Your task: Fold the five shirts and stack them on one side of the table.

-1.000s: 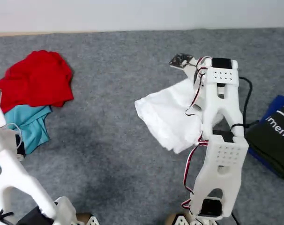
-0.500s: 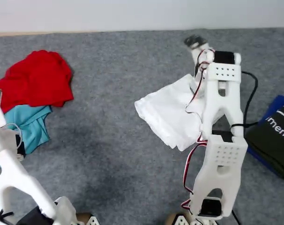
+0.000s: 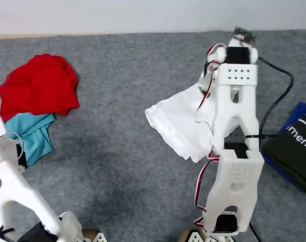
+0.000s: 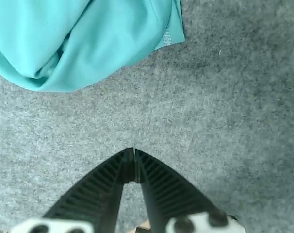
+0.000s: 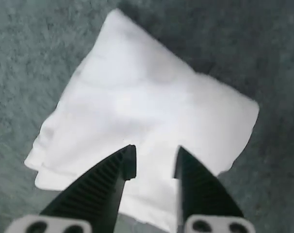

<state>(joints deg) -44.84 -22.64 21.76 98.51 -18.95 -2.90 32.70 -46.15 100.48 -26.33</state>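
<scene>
White shirt [image 3: 179, 123] [image 5: 137, 97]: lying loosely bunched on the grey surface [image 3: 117, 166], right of centre, partly under the right arm [image 3: 235, 126] in the high view.

Right hand [image 5: 154, 158]: hovering directly above the white shirt, fingers standing narrowly apart, gripping nothing.

Black shirt [image 3: 294, 151]: lying at the right edge of the surface, resting on top of a blue shirt [image 3: 300, 112], near the white shirt but not touching it.

Red shirt [image 3: 39, 85]: lying crumpled at the far left, overlapping the teal shirt [image 3: 34, 133] [image 4: 74, 39] just beside it.

Left hand [image 4: 135, 153]: hanging over bare surface near the teal shirt's hem, fingertips pressing together, gripping nothing.

Left arm [image 3: 6, 186]: standing at the lower left, well apart from the white shirt.
</scene>
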